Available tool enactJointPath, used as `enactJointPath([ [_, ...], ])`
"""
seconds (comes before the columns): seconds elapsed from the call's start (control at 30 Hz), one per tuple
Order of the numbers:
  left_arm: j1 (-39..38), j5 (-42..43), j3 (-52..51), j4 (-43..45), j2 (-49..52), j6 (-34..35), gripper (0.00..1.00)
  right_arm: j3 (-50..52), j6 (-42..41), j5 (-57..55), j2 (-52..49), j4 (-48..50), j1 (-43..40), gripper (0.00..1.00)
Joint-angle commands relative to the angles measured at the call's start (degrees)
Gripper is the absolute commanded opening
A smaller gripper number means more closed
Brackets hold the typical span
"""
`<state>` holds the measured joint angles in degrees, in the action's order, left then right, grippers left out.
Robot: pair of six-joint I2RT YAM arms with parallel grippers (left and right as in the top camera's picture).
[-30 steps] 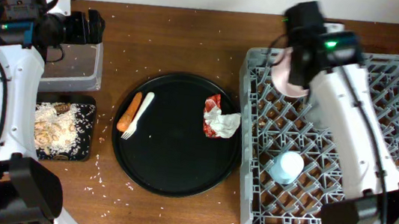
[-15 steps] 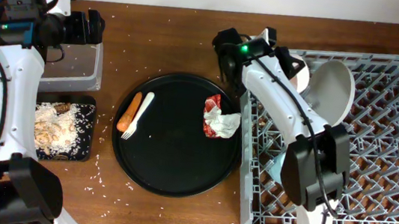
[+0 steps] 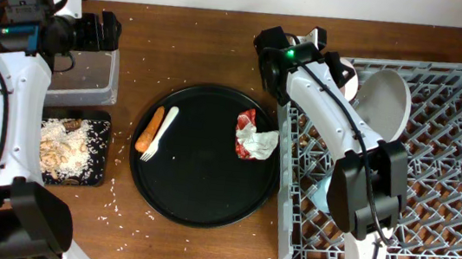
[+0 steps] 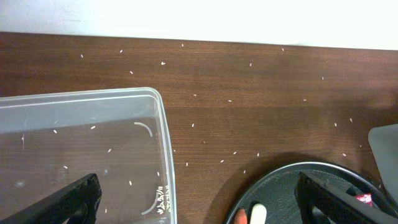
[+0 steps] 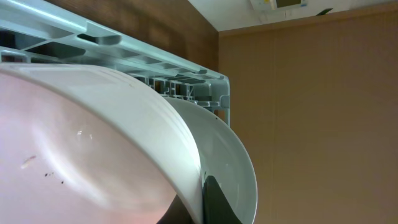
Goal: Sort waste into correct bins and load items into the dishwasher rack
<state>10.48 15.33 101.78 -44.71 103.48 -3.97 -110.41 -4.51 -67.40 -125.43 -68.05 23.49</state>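
My right gripper (image 3: 338, 75) is shut on the rim of the small white bowl (image 3: 348, 78) at the back left corner of the grey dishwasher rack (image 3: 443, 184). In the right wrist view its dark fingers (image 5: 210, 200) pinch the bowl's wall (image 5: 93, 137), with the pale grey plate (image 5: 231, 155) just behind. The plate (image 3: 384, 99) stands upright in the rack. The light blue cup (image 3: 320, 194) sits in the rack, mostly hidden by my right arm. My left gripper (image 3: 105, 31) is open and empty over the clear tub (image 3: 88, 78).
The round black tray (image 3: 198, 187) holds an orange carrot (image 3: 151, 129), a white fork (image 3: 161, 132) and the red-and-white wrapper with tissue (image 3: 253, 137). The shallow black tray (image 3: 95, 175) holds pale grain. Grain crumbs are scattered over the table.
My right arm has come down from high over the rack to its back left corner with the bowl, and the plate now shows beside it. The left arm has not moved.
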Motion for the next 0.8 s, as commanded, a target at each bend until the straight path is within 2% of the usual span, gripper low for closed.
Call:
enactJointPath([
  [0.0, 0.2, -0.2, 0.3, 0.1, -1.4, 0.3, 0.99, 0.4, -0.4, 3.4, -1.7, -0.2, 1.0, 0.04],
  [0.2, 0.2, -0.2, 0.3, 0.1, -1.4, 0.3, 0.99, 0.4, -0.4, 7.0, -1.7, -0.9, 1.7, 0.04],
  [0.37, 0.2, -0.2, 0.3, 0.1, -1.4, 0.3, 0.99, 0.4, -0.4, 7.9, -1.7, -3.1, 4.6, 0.31],
  [0.47, 0.2, -0.2, 0.3, 0.1, -1.4, 0.3, 0.99, 0.4, -0.4, 7.9, -1.7, -3.1, 7.5, 0.39],
  [0.6, 0.2, -0.2, 0.3, 0.1, -1.4, 0.3, 0.99, 0.4, -0.4, 8.1, -1.7, -3.1, 10.9, 0.64],
  [0.77, 0.2, -0.2, 0.3, 0.1, -1.4, 0.3, 0.99, -2.3, -0.4, 13.9, -0.7, -3.8, 11.0, 0.77],
])
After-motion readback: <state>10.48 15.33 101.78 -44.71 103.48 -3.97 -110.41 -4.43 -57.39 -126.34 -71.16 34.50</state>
